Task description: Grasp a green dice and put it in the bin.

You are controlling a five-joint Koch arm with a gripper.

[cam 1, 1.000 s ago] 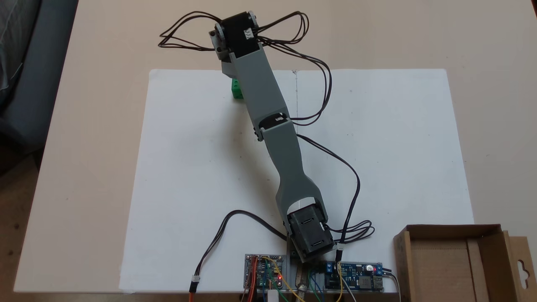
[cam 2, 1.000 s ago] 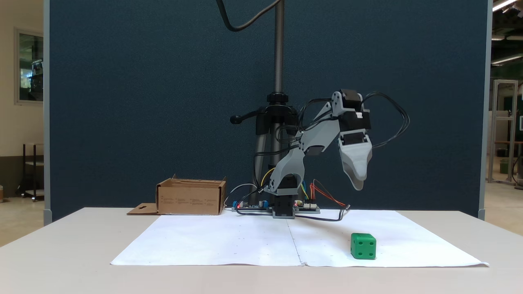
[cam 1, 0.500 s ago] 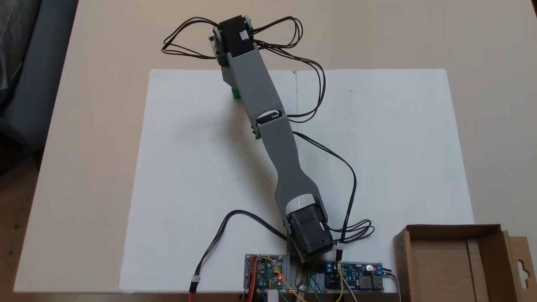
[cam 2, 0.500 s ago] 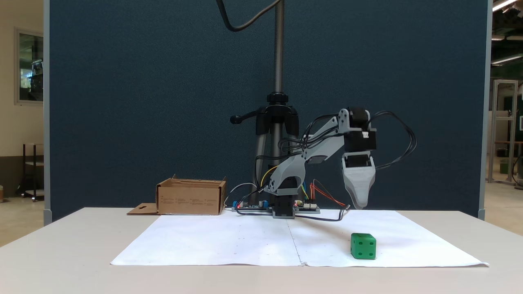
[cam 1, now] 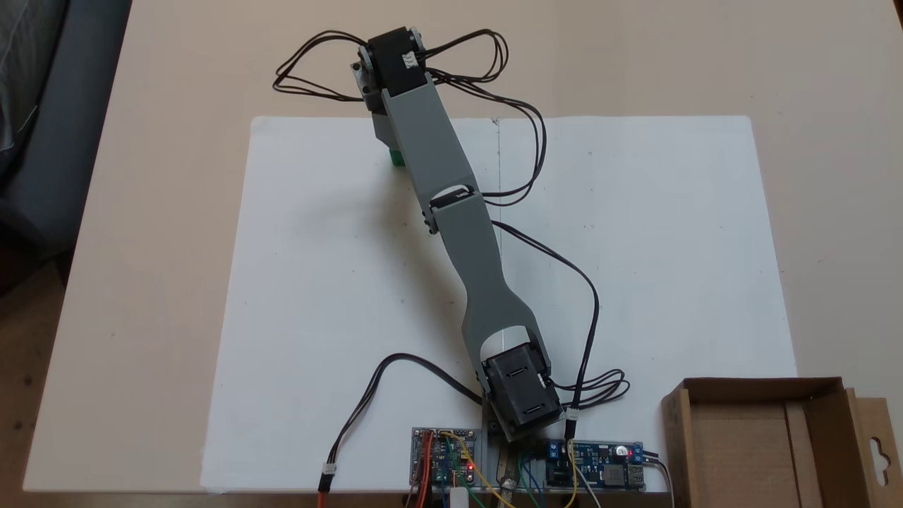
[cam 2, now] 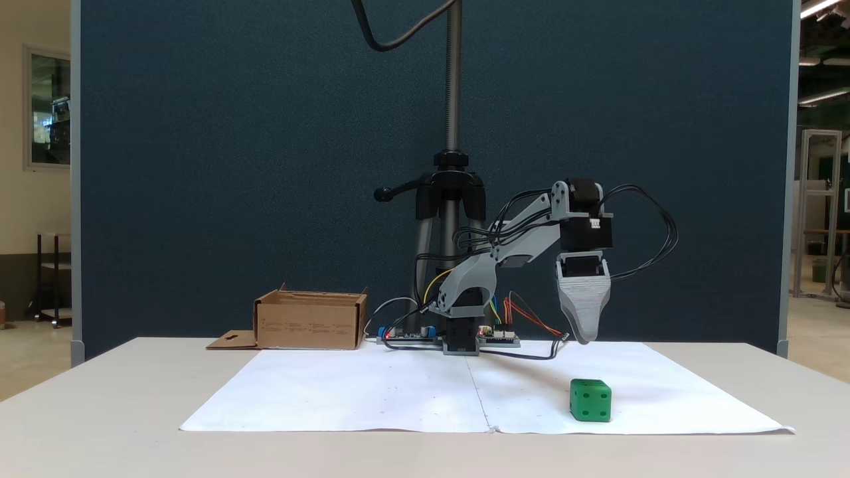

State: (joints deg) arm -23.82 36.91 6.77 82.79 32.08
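While claw (cam 2: 584, 337) hovers, green dice (cam 2: 590, 400) lies below.

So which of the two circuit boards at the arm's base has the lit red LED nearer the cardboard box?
The blue board, between the arm's base and the bin in the fixed view from above. The other board sits across the base, farther from the bin.

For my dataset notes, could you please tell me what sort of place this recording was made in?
Probably a lab or workshop: a blue partition backs the table, bare circuit boards sit by the arm's base, and metal frames stand beyond.
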